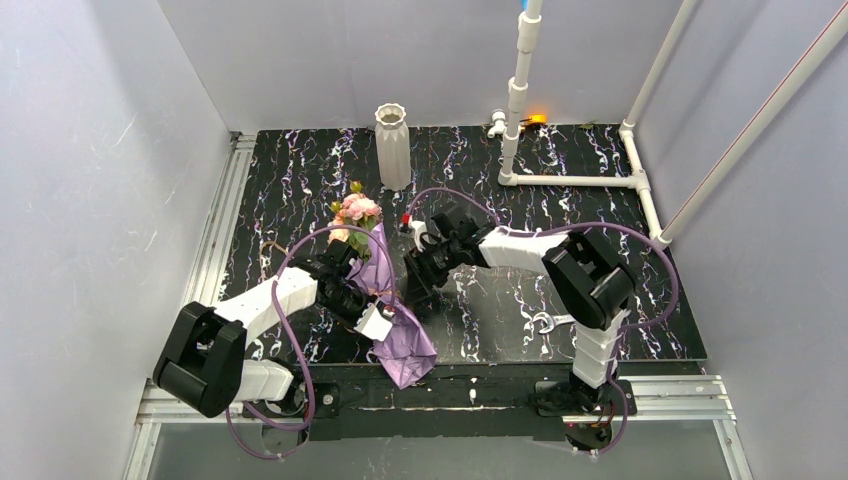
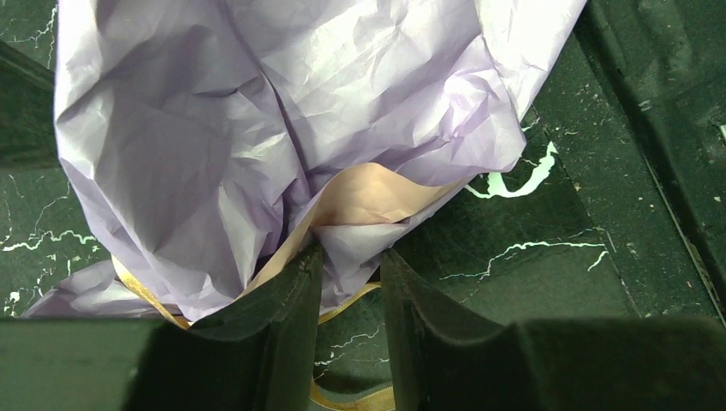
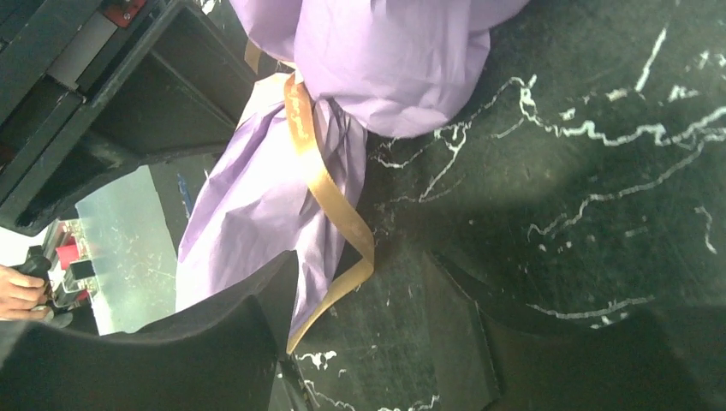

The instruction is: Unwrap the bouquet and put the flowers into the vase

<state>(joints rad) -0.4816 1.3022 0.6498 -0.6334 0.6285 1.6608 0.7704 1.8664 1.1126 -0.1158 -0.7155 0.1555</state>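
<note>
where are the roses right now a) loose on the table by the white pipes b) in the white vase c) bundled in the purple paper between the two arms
c: the roses poke out of the purple paper between the arms, and the vase stands apart behind them with no flowers in it.

Looked down from high above the bouquet (image 1: 385, 300) and from its near side, facing the back wall, far enough off to take in the whole table (image 1: 600, 200). Sat on the left wrist, pressed close to the bouquet's crinkled purple paper, aimed down at its lower folds. Rode on the right wrist, close beside the bouquet, aimed at its tied waist from the opposite side. Shared, across all three, the bouquet's wrapped lower half and the dark marbled tabletop just beside it.
</note>
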